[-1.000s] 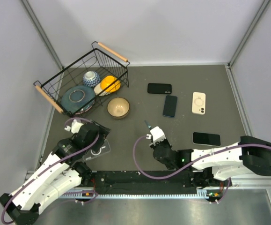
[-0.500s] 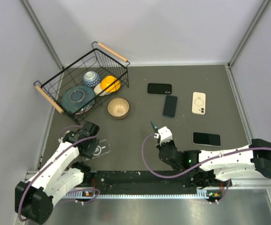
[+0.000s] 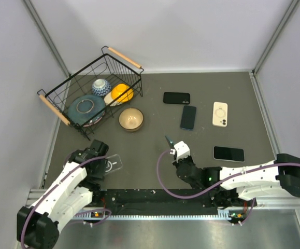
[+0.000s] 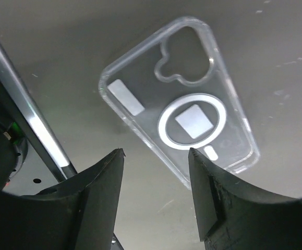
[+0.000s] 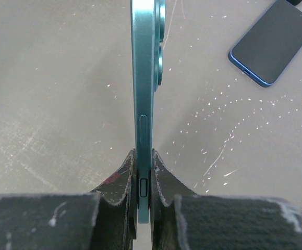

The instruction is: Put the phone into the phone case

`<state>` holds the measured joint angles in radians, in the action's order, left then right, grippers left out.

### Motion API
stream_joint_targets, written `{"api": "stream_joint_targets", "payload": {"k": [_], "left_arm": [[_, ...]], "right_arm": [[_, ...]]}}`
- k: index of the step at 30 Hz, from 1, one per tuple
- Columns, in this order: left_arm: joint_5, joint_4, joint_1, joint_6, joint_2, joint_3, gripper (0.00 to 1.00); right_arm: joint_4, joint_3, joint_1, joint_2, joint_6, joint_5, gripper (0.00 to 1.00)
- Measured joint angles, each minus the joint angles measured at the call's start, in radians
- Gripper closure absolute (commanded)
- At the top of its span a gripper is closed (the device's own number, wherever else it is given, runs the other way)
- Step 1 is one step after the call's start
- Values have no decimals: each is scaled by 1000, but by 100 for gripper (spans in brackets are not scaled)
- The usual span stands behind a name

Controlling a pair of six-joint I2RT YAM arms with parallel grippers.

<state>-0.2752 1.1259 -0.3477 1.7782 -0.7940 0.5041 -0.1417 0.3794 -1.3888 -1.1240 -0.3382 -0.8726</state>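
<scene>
Two things must meet here. The teal phone (image 5: 143, 104) is pinched on its thin edge between the closed fingers of the right hand (image 5: 143, 179), clear of the table (image 3: 155, 124). The clear phone case (image 4: 179, 112) lies flat near the left arm. The left hand (image 4: 156, 172) hangs just over the case, spread wide and holding nothing, so it is much the nearer. From the right hand the case lies well apart to the left. Its long axis runs roughly across the table, while the phone points away from the arm bases. The phone probably needs laying flat and about a quarter turn to line up.
</scene>
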Motion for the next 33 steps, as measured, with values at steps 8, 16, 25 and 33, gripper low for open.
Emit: {"api": "stream_joint_targets", "payload": {"k": [8,16,25,33], "left_arm": [[34,-16,0,31,-10,-33,42],[60,-15,1,61,-108,-36,58],[44,-26,1,69,-182,-19,93],[32,-81,-16,-106,-286,35,100]], "right_arm": [[-23,2,0,0,35,23,100],[-22,2,0,1,47,37,100],[-18,2,0,42,58,37,100],[85,71,1,95,69,56,100]]}}
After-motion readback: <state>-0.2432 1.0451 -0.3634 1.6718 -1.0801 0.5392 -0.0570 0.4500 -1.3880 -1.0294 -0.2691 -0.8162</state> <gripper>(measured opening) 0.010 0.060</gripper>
